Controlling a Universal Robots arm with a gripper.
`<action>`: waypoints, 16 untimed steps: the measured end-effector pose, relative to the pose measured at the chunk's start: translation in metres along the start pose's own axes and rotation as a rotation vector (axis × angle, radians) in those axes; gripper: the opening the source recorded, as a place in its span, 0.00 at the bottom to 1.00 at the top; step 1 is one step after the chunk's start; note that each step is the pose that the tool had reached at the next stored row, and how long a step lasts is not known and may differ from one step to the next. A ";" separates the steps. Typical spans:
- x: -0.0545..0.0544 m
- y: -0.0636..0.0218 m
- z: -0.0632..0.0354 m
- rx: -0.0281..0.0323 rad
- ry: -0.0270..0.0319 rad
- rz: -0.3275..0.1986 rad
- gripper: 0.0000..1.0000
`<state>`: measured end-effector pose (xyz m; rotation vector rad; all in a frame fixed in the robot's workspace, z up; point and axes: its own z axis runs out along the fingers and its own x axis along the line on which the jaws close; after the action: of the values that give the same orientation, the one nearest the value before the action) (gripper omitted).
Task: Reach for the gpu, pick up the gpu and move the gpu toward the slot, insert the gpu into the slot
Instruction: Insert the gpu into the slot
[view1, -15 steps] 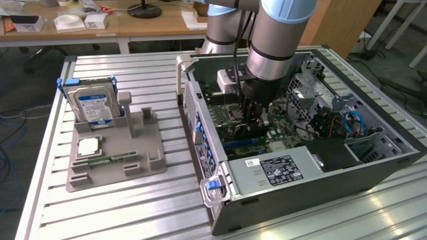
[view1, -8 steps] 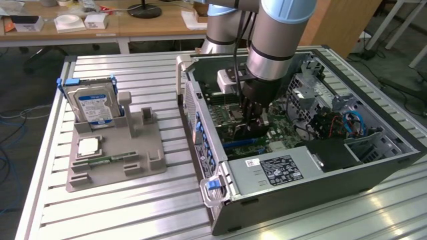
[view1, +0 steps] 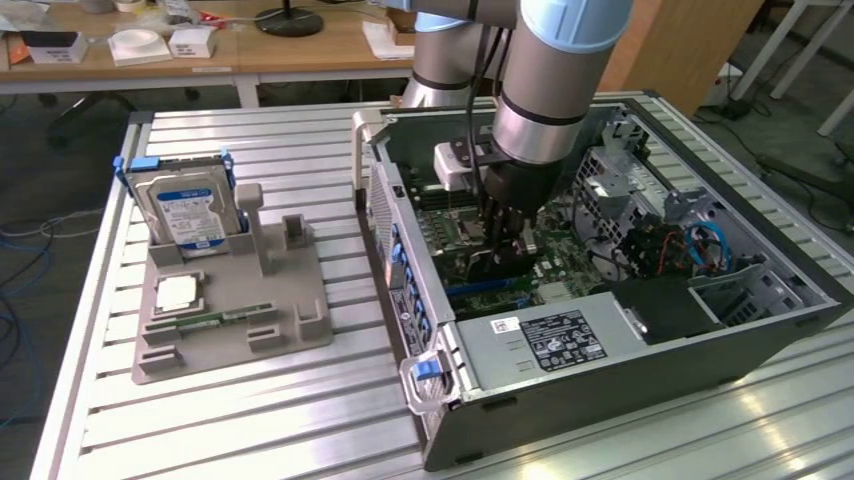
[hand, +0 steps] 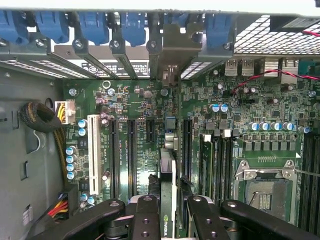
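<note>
Inside the open grey steel computer case (view1: 587, 340), I see my gripper (view1: 505, 262) low over the green motherboard (hand: 130, 107). Wrist view adds detail: black fingers (hand: 145, 217) clamp the thin, dark gpu (hand: 166, 200) edge-on, upright above a long black slot (hand: 186, 150).

Gripper (hand: 167, 212) has the gpu (hand: 166, 190) pinched edge-on between its fingers (hand: 145, 215), right over the motherboard (hand: 210, 125) slots, bracket end pointing at the blue latches (hand: 95, 25).
</note>
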<state>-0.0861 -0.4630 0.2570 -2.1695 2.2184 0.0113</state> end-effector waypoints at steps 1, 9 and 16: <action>0.000 0.0000 0.0005 0.0002 -0.0004 0.000 0.26; 0.000 0.0015 0.0016 0.0001 -0.0001 0.000 0.26; 0.000 0.0017 0.0038 0.0001 -0.0001 0.000 0.26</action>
<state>-0.0877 -0.4629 0.2532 -2.1694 2.2183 0.0114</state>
